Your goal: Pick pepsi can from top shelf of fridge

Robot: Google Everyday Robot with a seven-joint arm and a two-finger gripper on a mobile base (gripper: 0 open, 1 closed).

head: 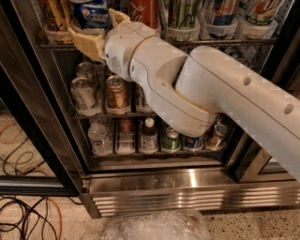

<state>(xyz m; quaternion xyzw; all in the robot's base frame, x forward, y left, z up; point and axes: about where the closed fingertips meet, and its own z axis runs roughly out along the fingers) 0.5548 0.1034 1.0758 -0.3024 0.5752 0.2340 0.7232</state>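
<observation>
The pepsi can [92, 14], dark blue with a round logo, sits at the top left, at the level of the top shelf [225, 42] of the fridge [187, 187]. My gripper [97, 26] is shut on it. One tan finger [86, 42] is below and left of the can, and the other is on its right side. The can's top is cut off by the frame edge. My thick white arm [211, 89] crosses the view from the lower right.
A red Coca-Cola can [143, 10] stands right of the pepsi can, then a green-and-white can [183, 11] and more cans in cup holders. The lower racks hold cans and bottles [149, 136]. The black door frame [42, 122] is at left. Cables [28, 215] and a plastic bag [157, 227] lie on the floor.
</observation>
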